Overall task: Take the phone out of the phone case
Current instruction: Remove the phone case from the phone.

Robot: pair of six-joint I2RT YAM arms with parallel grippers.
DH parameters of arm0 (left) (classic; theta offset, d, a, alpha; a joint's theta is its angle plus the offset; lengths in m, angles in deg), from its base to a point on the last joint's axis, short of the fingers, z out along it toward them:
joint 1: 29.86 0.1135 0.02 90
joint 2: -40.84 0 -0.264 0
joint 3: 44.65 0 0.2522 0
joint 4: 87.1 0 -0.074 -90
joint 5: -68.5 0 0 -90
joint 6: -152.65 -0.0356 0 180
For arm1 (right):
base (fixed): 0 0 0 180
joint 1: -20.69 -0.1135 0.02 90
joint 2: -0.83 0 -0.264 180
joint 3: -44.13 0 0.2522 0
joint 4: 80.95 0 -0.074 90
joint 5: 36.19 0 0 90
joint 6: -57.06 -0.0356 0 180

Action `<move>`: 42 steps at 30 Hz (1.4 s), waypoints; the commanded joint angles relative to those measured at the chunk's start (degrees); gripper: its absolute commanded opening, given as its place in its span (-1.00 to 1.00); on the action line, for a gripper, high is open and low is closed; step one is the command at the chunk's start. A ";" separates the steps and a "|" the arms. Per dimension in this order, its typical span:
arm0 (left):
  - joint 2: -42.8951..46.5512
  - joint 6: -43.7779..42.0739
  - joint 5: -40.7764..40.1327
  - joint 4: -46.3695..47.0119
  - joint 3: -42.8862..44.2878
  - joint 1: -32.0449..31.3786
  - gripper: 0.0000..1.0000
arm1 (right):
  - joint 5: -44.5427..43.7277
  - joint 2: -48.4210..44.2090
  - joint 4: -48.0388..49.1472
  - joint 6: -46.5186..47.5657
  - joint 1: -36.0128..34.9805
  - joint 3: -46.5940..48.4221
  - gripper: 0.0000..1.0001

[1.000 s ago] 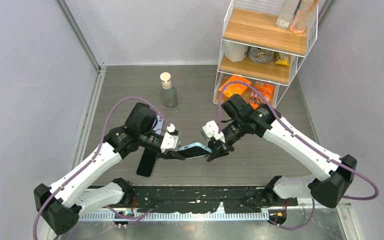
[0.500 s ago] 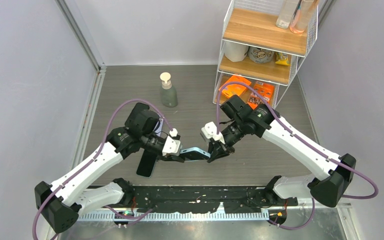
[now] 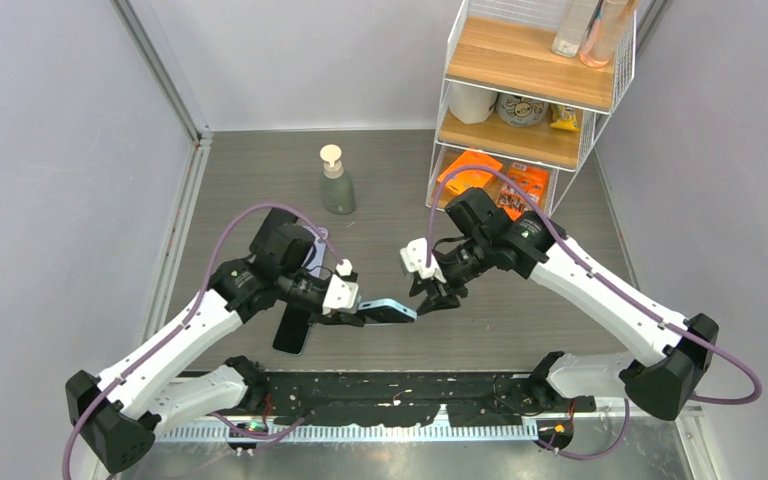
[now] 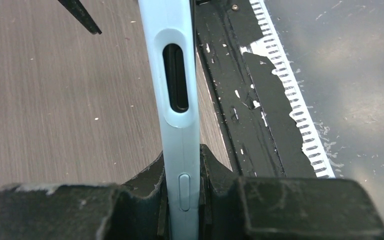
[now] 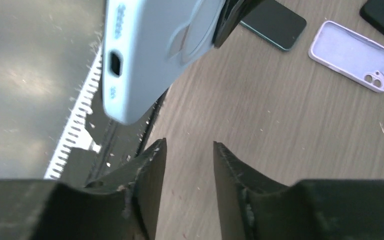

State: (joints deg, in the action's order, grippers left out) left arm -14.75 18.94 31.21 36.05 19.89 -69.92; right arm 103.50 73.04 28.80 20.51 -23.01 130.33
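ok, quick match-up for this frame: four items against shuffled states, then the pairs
1 blue case
2 right gripper
3 lilac case
4 pump bottle

a standing upright on the table
b open, clear of the blue case
c lying flat on the table
d clamped in the left gripper, off the table

Pairs: 1-d, 2-b, 3-c, 4-a

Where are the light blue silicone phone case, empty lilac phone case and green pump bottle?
Light blue silicone phone case (image 4: 180, 150): left wrist view, side edge.
Empty lilac phone case (image 5: 352, 52): right wrist view, flat middle.
Green pump bottle (image 3: 338, 190): top view, body.
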 commanded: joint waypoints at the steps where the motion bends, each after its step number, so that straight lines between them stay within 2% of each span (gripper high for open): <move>1: 2.26 2.32 4.00 4.29 2.44 2.44 -1.00 | -5.90 -4.76 1.34 0.12 0.10 -2.45 -0.01; 4: 2.64 4.51 4.39 6.20 2.47 3.83 -1.00 | -6.48 -6.16 2.05 -0.44 0.11 -3.45 0.13; 6: 2.51 5.77 4.22 7.40 2.47 4.24 -1.00 | -5.90 -6.79 3.19 -1.43 0.10 -3.40 0.14; 18: 1.46 11.57 2.58 13.17 -0.11 4.28 -1.00 | -2.98 -3.68 8.27 -7.65 0.11 1.01 0.11; 24: 1.08 11.62 3.09 13.65 -0.83 4.25 -1.00 | -2.69 -2.98 8.26 -8.09 0.11 2.38 -0.09; 36: 0.80 11.99 3.39 13.96 -1.23 4.23 -1.00 | -2.20 -2.36 8.23 -8.43 0.12 2.31 -0.17; 42: 0.77 9.62 5.32 11.56 -1.39 3.96 -1.00 | -3.67 -1.96 9.29 -9.17 0.11 2.37 -0.36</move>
State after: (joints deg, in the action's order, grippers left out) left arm -14.18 30.64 32.09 45.84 17.97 -65.65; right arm 99.77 70.63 34.78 12.38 -22.95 130.51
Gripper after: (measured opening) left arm 0.201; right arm 0.354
